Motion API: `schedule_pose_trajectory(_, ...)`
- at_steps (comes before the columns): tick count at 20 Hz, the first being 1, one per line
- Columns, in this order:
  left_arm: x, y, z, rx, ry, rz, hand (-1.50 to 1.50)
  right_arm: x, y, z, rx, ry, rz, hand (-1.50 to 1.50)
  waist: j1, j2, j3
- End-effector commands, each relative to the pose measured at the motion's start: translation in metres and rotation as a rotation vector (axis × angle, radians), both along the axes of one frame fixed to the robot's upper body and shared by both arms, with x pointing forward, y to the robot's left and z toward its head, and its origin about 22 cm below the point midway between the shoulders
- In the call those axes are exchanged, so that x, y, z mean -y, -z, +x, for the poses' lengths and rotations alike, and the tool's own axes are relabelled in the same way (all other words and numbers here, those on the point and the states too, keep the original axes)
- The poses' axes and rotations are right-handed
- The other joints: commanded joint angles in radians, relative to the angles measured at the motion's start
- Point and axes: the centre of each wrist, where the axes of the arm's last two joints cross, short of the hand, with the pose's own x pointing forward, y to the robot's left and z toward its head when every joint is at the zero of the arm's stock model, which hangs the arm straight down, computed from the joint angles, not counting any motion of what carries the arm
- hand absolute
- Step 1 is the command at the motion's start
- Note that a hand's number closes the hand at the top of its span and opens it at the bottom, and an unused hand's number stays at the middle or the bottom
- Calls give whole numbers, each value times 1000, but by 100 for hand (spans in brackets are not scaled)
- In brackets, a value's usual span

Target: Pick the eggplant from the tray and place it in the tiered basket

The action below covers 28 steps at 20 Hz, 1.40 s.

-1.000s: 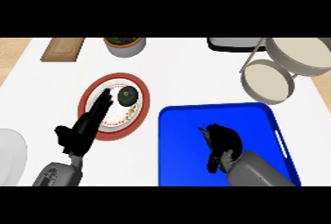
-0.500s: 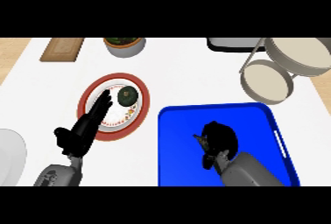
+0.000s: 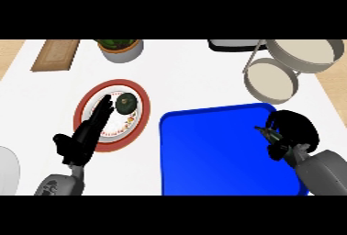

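- Blackish, smooth-skinned eggplant [image 3: 266,133]: we judge it light, stiff and slippery, and best taken round the thick middle, not the stem.
- Location: over the right edge of the blue tray [image 3: 210,156], almost wholly hidden. Only a small tip shows, we believe.
- Right hand [image 3: 293,133]: fingers curled round the eggplant, enclosing it from above.
- Tiered basket [image 3: 271,82]: near, just beyond the tray's far right corner.
- Left hand [image 3: 81,137]: straight-fingered, resting over the red-rimmed plate [image 3: 115,84].
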Motion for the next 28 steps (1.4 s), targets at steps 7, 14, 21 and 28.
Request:
schedule_pose_trajectory(7,-14,9,-11,-6,-60,1,0,182,-100,-7,516,65,321,150,-35,0,10)
schedule_pose_trajectory(14,1,6,-3,29,25,18,0,277,-185,-39,753,-49,440,150,45,11,1)
schedule_pose_trajectory(21,15,8,3,18,68,-7,0,280,-214,-5,733,-7,519,150,83,13,-2)
schedule_pose_trajectory(28,20,-10,13,10,72,9,0,239,-272,37,703,-4,546,150,88,12,-2)
